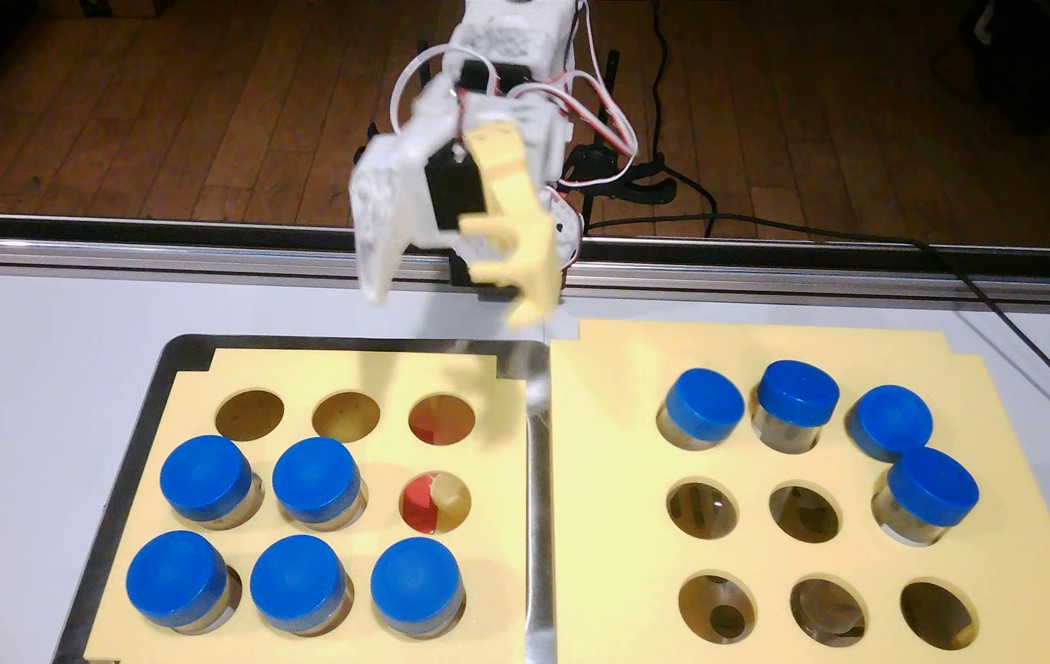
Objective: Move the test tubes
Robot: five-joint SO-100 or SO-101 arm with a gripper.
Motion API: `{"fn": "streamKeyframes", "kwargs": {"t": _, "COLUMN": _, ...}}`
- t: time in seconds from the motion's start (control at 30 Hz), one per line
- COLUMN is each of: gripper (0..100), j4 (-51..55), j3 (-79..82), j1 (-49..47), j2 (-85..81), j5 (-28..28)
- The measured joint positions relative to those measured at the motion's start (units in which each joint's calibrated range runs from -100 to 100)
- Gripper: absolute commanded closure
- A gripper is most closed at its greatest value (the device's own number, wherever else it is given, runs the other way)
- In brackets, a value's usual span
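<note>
Two cream foam racks with round holes lie side by side. The left rack sits in a metal tray and holds several blue-capped tubes, such as one in its middle. The right rack holds several blue-capped tubes along its top row and right side, such as one at the right edge. My gripper hangs open and empty above the back edge of the left rack, white finger left, cream finger right, slightly blurred.
Empty holes show in the left rack's top row and middle right, with red showing beneath. The right rack's lower holes are empty. An aluminium rail edges the table's back. Black cables run at the right.
</note>
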Motion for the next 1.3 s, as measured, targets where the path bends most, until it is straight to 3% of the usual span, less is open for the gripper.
{"fn": "streamKeyframes", "kwargs": {"t": 0.2, "gripper": 71, "j4": 0.0, "j3": 23.2, "j1": 4.6, "j2": -12.8, "j5": 0.0}}
{"fn": "streamKeyframes", "kwargs": {"t": 0.4, "gripper": 71, "j4": 0.0, "j3": 27.7, "j1": 5.3, "j2": -10.6, "j5": 0.0}}
{"fn": "streamKeyframes", "kwargs": {"t": 1.07, "gripper": 72, "j4": 0.0, "j3": 3.0, "j1": 8.6, "j2": 16.9, "j5": 4.3}}
{"fn": "streamKeyframes", "kwargs": {"t": 1.3, "gripper": 93, "j4": 0.0, "j3": -3.0, "j1": 8.4, "j2": 21.3, "j5": 4.3}}
